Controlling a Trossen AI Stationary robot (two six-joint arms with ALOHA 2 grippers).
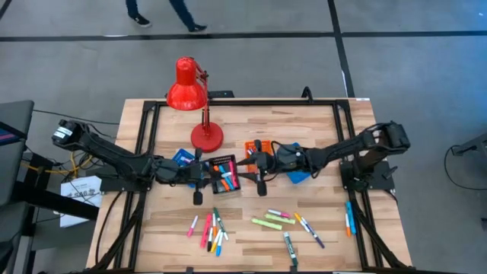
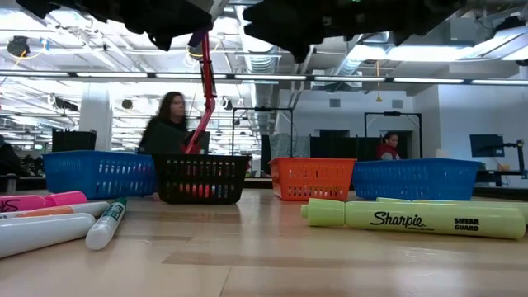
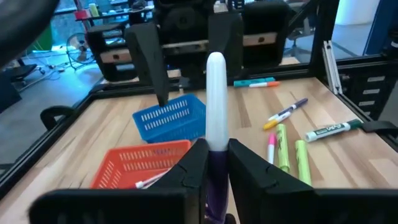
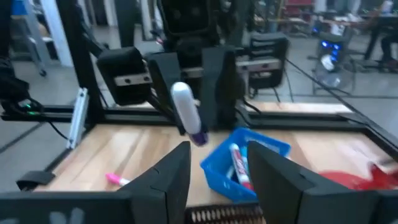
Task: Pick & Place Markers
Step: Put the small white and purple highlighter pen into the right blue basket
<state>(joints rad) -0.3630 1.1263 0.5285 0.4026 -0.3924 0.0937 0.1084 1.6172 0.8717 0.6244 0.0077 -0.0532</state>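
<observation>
My left gripper (image 3: 216,149) is shut on a marker (image 3: 216,99) with a white body and a purple end, up in the air over the trays (image 1: 199,173). Facing it a short way off, my right gripper (image 4: 217,163) stands open with nothing between its fingers (image 1: 257,166). The right wrist view also shows the held marker (image 4: 185,109). Several loose markers (image 1: 274,222) lie flat on the near half of the table, among them a yellow one (image 2: 412,219). The black tray (image 1: 224,173) holds several more. My left gripper pinches the marker's purple end (image 3: 217,159) between its two fingers. The fingers come roughly level from the table's left side and lie along the marker. Its white body sticks out past the fingertips toward my right gripper, lifted clear of the table and trays.
A red desk lamp (image 1: 190,91) stands at the far middle on its round base (image 1: 207,137). Blue (image 1: 183,157), orange (image 1: 253,147) and blue (image 4: 239,165) trays sit in a row with the black one. Two markers (image 1: 348,221) lie by the right edge. People move in the room beyond.
</observation>
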